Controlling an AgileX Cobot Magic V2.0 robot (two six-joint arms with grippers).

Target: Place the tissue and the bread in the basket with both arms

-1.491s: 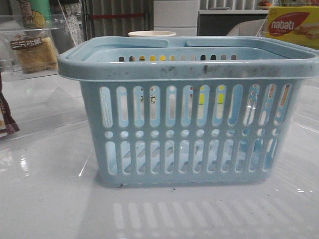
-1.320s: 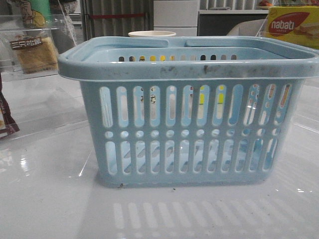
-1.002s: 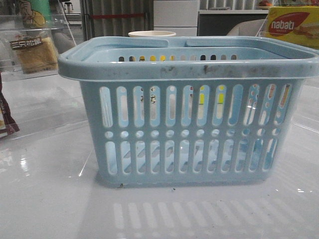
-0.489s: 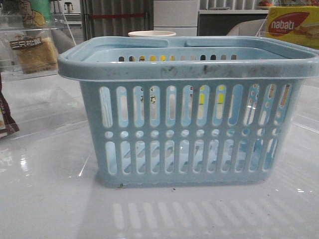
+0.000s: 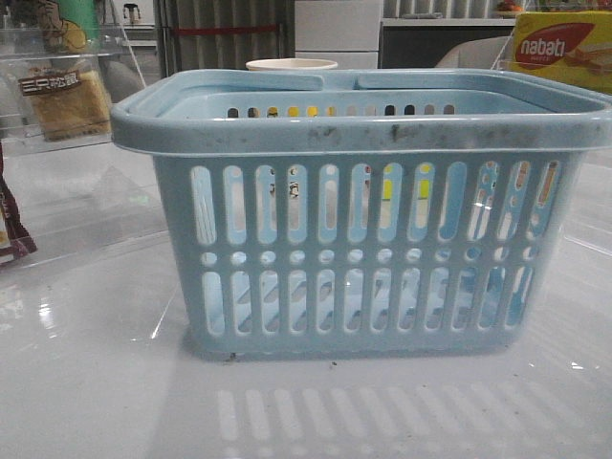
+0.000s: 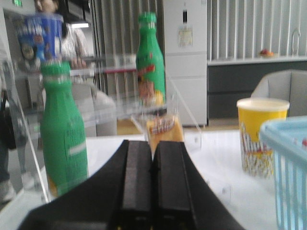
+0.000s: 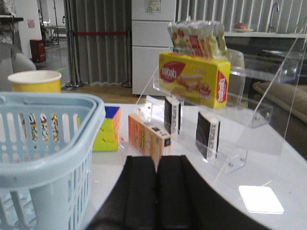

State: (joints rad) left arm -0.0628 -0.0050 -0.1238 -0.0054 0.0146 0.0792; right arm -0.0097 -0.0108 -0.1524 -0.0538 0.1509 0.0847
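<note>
Treat the task as partly done: the tissue is probably in the basket (image 5: 363, 210), the bread is not, and neither arm holds anything.

**Grippers.** The left gripper (image 6: 152, 165) has its two black fingers pressed flat together with nothing between them. The right gripper (image 7: 157, 177) is likewise closed on itself and empty.

**Basket.** It stands upright on the white table (image 5: 96, 382). Through the slotted front wall you see the far wall and things behind it; a white and blue pack is visible on the basket floor. The handles lie folded on the rim.

**Bread.** The bread (image 5: 67, 96) stands in its clear bag on a transparent acrylic shelf (image 5: 29, 134), beyond the basket and off its left end, well apart from it. In the left wrist view the bread (image 6: 164, 128) sits directly ahead of the closed fingers.

**Tissue.** You cannot identify it with certainty. Two small upright packs with black faces, one being the dark pack (image 7: 208, 135), stand off the basket's right end, below the yellow nabati box (image 7: 194, 79); the tissue is probably the white and blue pack in the basket.

**Remaining.** The bread's pick and placement are still to be done. Expect to open each gripper before approach.
</note>
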